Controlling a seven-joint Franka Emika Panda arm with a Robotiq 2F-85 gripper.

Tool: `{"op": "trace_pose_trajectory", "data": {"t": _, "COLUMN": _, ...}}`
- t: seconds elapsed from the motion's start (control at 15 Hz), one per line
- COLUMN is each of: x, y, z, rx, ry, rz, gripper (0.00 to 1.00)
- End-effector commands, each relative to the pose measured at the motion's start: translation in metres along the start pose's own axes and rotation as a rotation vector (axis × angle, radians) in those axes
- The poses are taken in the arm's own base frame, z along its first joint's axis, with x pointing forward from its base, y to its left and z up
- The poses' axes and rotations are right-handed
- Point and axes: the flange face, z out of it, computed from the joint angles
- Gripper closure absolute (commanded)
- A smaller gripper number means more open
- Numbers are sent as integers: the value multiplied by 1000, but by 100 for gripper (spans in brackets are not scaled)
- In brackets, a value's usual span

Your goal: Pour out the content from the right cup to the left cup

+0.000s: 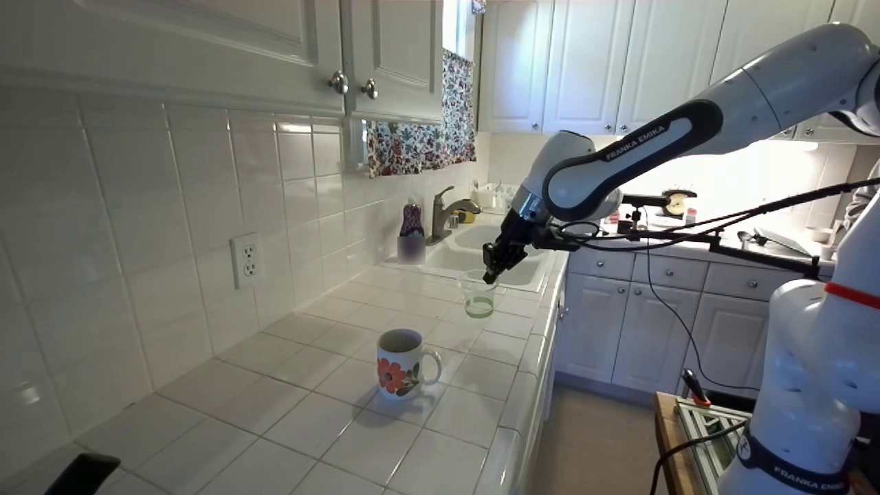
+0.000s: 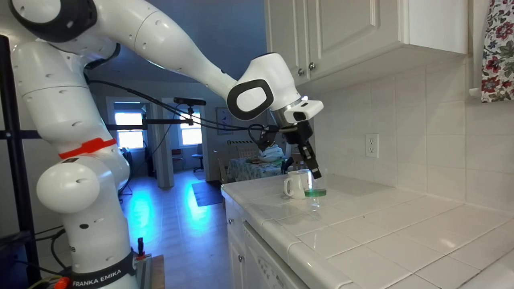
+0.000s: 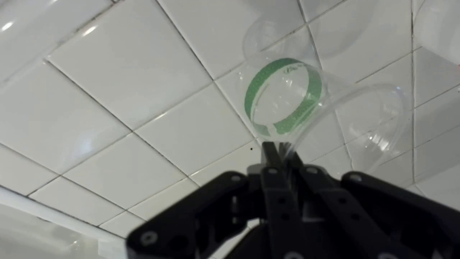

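Tool [image 3: 277, 146] grips clear cup [image 3: 312, 97], arm [image 1: 650, 148] lbl'd FRANKA EMIKA.

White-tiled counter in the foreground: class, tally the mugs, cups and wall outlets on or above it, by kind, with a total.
White ceramic mug with orange-red flower: 1
Clear plastic cup with green band: 1
White two-socket wall outlet: 1
Total: 3

Cup [image 1: 478, 295] looks like smooth, clear plastic, shiny. Mug [image 1: 400, 366]: glossy glazed ceramic. Surface [image 1: 371, 447]: glossy, smooth tile. End effector [image 3: 277, 145]: matt. Arm [image 2: 172, 44]: smooth, satin plastic look. Curtain [image 1: 430, 148]: matt cloth. Cabinet knob [image 1: 338, 82]: polished metal.
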Motion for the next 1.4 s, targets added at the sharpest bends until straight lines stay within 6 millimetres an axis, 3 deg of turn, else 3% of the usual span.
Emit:
{"op": "trace_pose_trajectory", "data": {"t": 0.0, "x": -1, "y": 18, "z": 13, "rx": 45, "ry": 19, "rz": 3, "gripper": 98}}
{"op": "trace_pose_trajectory", "data": {"t": 0.13, "x": 2, "y": 14, "z": 8, "rx": 30, "ry": 10, "rz": 20, "gripper": 94}}
{"op": "trace_pose_trajectory", "data": {"t": 0.47, "x": 3, "y": 18, "z": 14, "rx": 39, "ry": 13, "rz": 24, "gripper": 94}}
{"op": "trace_pose_trajectory", "data": {"t": 0.53, "x": 2, "y": 20, "z": 15, "rx": 35, "ry": 16, "rz": 28, "gripper": 98}}
{"op": "trace_pose_trajectory", "data": {"t": 1.33, "x": -3, "y": 31, "z": 29, "rx": 69, "ry": -32, "rz": 61, "gripper": 98}}
